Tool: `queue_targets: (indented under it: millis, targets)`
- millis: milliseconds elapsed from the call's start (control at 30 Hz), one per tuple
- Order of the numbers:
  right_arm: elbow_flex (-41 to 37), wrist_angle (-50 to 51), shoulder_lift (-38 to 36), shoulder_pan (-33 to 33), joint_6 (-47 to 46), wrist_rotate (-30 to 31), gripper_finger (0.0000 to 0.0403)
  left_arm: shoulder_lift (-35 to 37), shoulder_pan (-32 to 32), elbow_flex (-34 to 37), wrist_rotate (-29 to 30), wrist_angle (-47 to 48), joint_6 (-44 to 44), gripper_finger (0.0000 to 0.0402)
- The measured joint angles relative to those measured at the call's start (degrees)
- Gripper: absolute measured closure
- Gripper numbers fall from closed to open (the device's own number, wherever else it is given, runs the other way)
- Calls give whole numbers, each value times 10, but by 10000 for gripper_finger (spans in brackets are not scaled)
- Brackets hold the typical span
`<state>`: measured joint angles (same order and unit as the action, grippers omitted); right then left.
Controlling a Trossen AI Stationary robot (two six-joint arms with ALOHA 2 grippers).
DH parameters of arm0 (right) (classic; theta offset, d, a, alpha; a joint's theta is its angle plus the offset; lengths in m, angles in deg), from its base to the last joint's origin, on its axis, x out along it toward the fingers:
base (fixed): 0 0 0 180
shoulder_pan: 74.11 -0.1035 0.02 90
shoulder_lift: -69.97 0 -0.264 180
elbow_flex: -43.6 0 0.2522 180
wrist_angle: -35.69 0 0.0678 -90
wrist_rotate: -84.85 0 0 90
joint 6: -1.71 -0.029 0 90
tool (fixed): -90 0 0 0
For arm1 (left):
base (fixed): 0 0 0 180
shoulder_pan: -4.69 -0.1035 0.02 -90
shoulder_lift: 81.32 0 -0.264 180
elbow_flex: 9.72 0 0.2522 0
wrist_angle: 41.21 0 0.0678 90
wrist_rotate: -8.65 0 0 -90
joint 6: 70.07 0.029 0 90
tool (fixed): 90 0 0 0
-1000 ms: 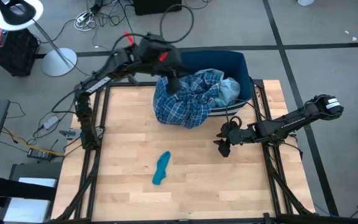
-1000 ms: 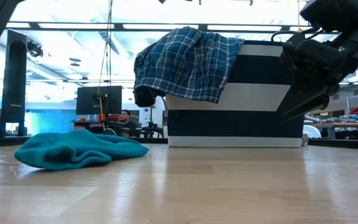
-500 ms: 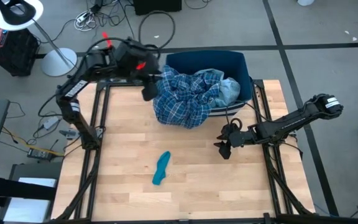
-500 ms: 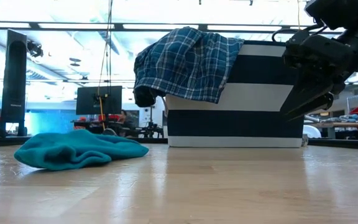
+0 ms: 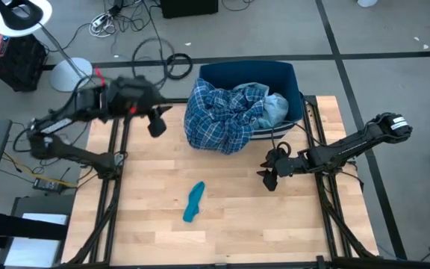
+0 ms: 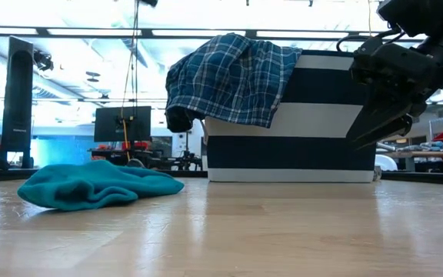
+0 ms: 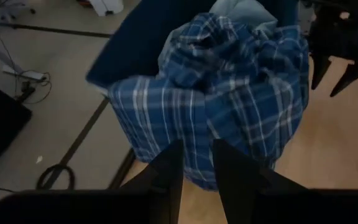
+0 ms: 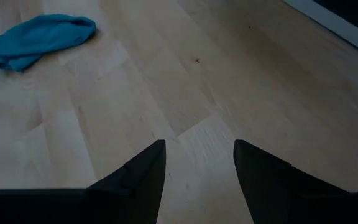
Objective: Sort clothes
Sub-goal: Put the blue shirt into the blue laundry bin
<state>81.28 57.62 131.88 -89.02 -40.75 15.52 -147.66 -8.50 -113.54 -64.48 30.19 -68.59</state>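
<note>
A: Quick count. Clothes?

B: Three I can make out. One plaid shirt (image 5: 222, 116), blue and white, heaped in the bin (image 5: 275, 75) and spilling over its near wall. One light-blue denim piece (image 5: 275, 108) behind it, inside the bin at the right side. One teal sock (image 5: 194, 202) lying flat on the wood, alone, well apart from the bin, toward the front.

A: Anything else in the bin?

B: Can't tell, the shirt covers most of it.

A: Bins?

B: One, dark blue, at the far edge of the table. In the low view its wall shows a white band.

A: Arms?

B: Two. Left gripper (image 5: 156, 125) is over the table's far-left edge, just left of the shirt, not touching it. Its wrist view shows both fingers (image 7: 166, 171) with a narrow gap between them and nothing in it, pointing at the plaid shirt (image 7: 229, 106). So nearly closed, empty.

A: Right?

B: Right gripper (image 5: 269, 178) hangs low over the table's right side, in front of the bin, near its right corner. Wrist view: two fingers (image 8: 138, 171) spread wide apart, bare wood between them, holding nothing. The sock (image 8: 39, 37) shows farther off.

A: Sock in the low view?

B: Yes, one teal lump (image 6: 98, 185) at left, the shirt (image 6: 233, 77) draped over the bin wall behind.
</note>
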Motion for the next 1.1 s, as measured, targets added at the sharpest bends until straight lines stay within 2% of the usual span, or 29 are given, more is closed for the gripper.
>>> queue_targets:
  millis: [133, 267, 467, 567, 700, 767, 833, 1000, 1100]
  targets:
    - [0, 0, 0, 0, 0, 4, 212, 106, 2, 199, 1, -131, -44, 310]
    - [0, 0, 0, 0, 0, 5, 212, 174, 0, 383, 1, -275, -90, 310]
    - [0, -5, 0, 0, -5, 7, 212, 191, -14, 577, 1, -433, -111, 316]
    - [0, -6, 0, 0, -2, 7, 212, 178, -21, 649, 15, -524, -109, 344]
    - [0, -7, 0, 0, 1, 7, 212, 157, -32, 725, 17, -645, -107, 394]
    - [0, -7, 0, 0, 6, 8, 212, 143, -37, 747, 17, -694, -104, 396]
    - [0, -7, 0, 0, 7, 16, 212, 123, -41, 757, 15, -704, -101, 399]
    - [0, -9, 0, 0, 19, 39, 212, 57, -46, 758, -16, -725, -106, 400]
    - [0, -9, 0, 0, 22, 40, 212, 15, -46, 758, -34, -785, -88, 400]
